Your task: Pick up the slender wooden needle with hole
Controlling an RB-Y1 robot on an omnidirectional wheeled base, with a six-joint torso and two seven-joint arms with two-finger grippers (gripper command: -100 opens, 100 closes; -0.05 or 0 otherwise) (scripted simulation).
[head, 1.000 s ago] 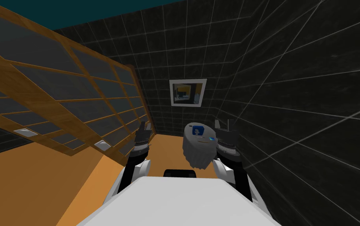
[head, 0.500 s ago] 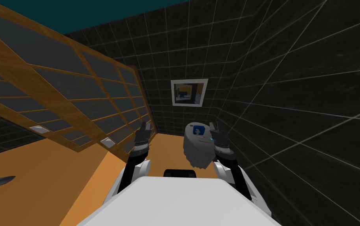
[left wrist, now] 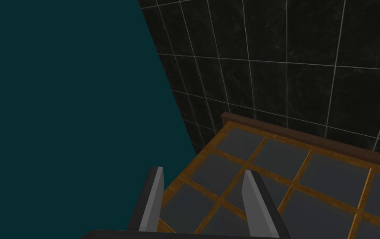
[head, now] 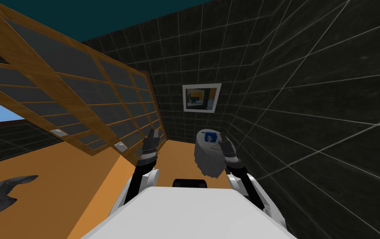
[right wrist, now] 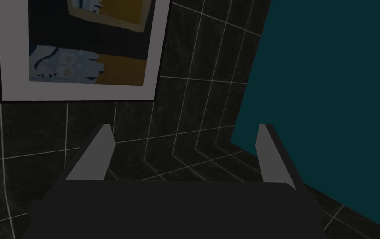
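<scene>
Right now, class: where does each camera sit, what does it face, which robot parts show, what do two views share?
Head view: on the head, facing down and forward at orange floor and a grey round object; left hand, right hand show.
Left wrist view: on that hand, facing up at wood-framed panes; open fingers show.
Right wrist view: on that hand, facing a framed picture; open fingers show.
Shared: framed picture, in head and right wrist views.
</scene>
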